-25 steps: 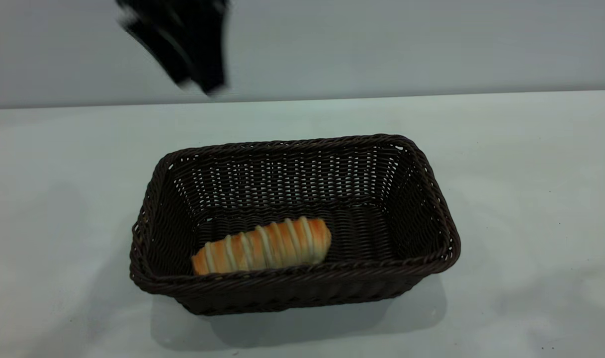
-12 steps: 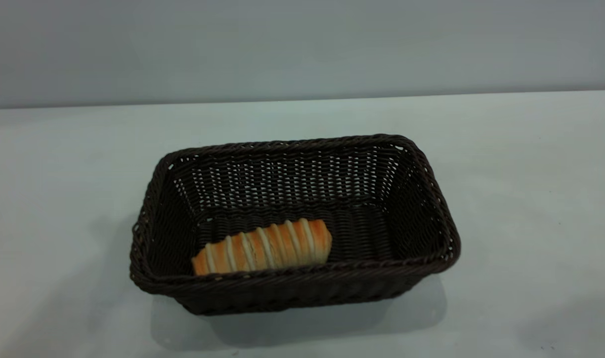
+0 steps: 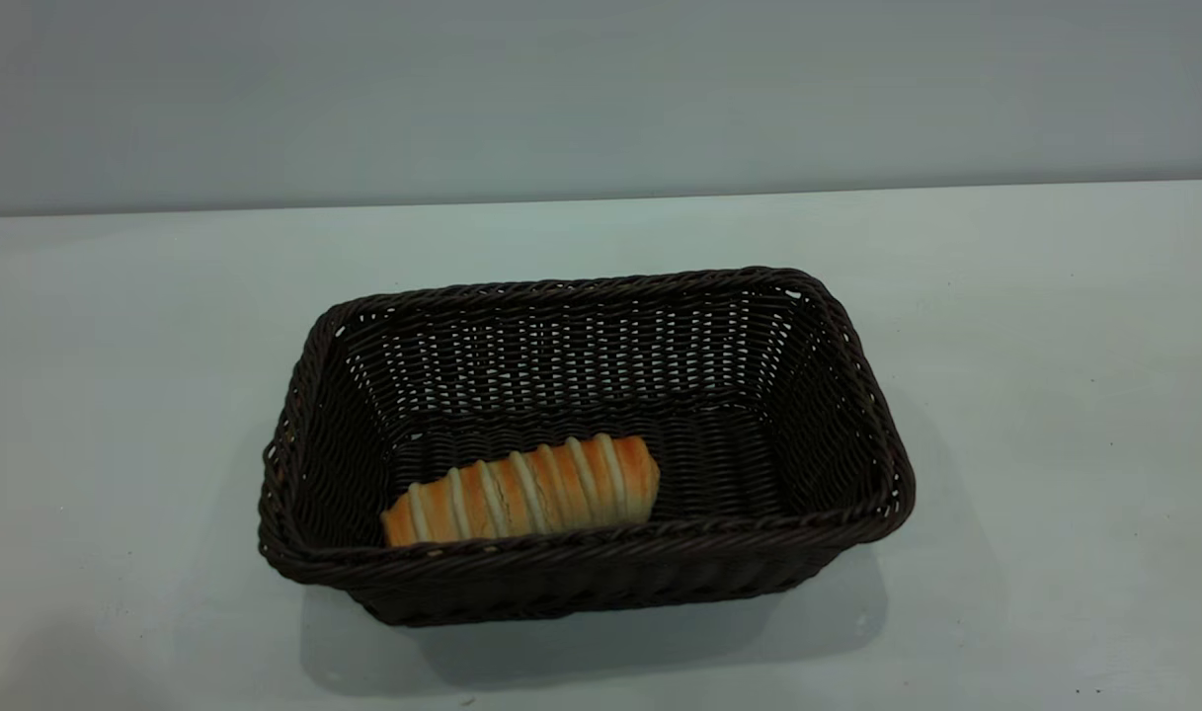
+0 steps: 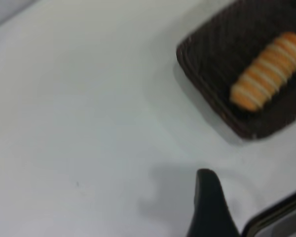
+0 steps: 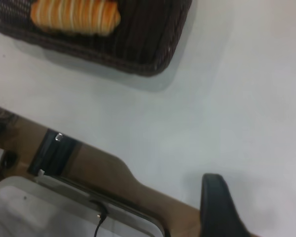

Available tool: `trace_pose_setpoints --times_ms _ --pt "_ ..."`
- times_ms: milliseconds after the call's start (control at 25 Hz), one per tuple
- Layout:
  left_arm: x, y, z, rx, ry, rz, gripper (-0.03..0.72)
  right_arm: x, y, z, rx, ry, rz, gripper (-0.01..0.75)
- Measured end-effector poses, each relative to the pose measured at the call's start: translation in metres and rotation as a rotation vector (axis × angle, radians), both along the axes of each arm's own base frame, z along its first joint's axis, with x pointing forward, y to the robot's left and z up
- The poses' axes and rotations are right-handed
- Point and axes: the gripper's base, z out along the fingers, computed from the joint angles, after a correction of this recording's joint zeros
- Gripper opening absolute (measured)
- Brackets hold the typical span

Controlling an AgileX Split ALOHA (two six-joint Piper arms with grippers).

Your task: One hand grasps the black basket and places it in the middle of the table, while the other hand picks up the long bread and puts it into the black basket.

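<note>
Dark woven wicker, that's the black basket, sitting about mid-way across the table with the long bread already lying inside it, along the near wall and toward the left end of the floor. The loaf looks soft and light, the sort of thing that would dent under a hard pinch, so I'd take it across its middle, over the pale ridges, with a gentle squeeze. The basket seems light too, stiff enough at the braided rim to be gripped there, though the open weave might flex. Neither arm shows from outside. In each wrist view only one dark fingertip pokes into the picture, the left gripper and the right gripper both above bare table, well clear of the basket, holding and touching nothing; how wide either one's jaws stand I cannot tell.
</note>
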Motion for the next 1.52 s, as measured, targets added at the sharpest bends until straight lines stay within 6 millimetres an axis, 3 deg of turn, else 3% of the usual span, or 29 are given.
trace_pose_setpoints --times_ms 480,760,1040,1360,1520 --pt "-0.105 0.038 -0.069 -0.091 -0.025 0.027 0.514 -0.066 -0.015 -0.030 0.015 -0.150 0.023 0.441" --pt "-0.146 0.050 -0.102 -0.173 -0.112 0.008 0.514 -0.084 -0.019 -0.046 0.018 -0.196 0.020 0.440" --pt "-0.167 0.055 -0.132 -0.238 -0.165 -0.009 0.514 -0.088 -0.025 -0.064 -0.027 -0.213 -0.001 0.440" --pt "-0.170 0.055 -0.140 -0.260 -0.188 -0.015 0.514 -0.081 -0.025 -0.096 -0.048 -0.177 -0.015 0.440" --pt "-0.169 0.055 -0.142 -0.270 -0.180 0.000 0.514 -0.079 -0.025 -0.097 -0.050 -0.191 -0.020 0.440"
